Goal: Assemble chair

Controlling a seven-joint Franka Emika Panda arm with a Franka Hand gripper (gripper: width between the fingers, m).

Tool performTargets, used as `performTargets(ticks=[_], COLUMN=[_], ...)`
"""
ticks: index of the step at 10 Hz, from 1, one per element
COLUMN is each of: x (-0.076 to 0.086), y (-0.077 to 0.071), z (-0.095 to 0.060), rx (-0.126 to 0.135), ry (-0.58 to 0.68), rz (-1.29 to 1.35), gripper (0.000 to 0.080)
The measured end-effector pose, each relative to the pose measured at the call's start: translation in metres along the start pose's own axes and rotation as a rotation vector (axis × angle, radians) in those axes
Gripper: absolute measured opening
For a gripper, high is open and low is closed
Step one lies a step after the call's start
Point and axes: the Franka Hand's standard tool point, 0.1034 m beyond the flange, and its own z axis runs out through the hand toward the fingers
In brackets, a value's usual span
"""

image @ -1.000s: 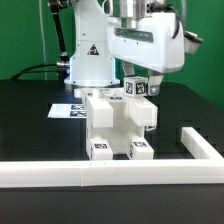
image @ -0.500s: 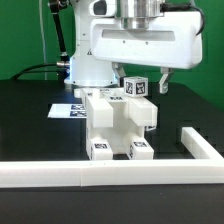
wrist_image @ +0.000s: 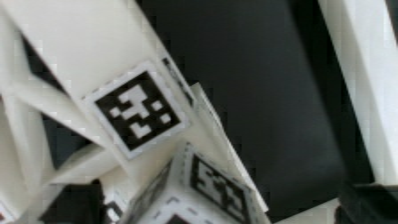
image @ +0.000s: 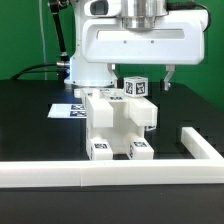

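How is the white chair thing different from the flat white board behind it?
The chair stands tall and blocky; the marker board lies thin and flat on the black table. The chair is built from several chunky pieces; the marker board looks like one sheet. The chair is nearer the camera; the marker board lies behind it, toward the exterior view's left. Both are white and carry square black-and-white tags.
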Motion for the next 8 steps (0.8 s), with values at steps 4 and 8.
performTargets(ticks=[4, 8], x=[0.0012, 0.0031], y=[0.0027, 0.0067], z=[-0.0003, -0.0007], rx=[-0.005, -0.014], ry=[0.002, 0.001], rz=[-0.226, -0.482], gripper=[0.0649, 0.0649])
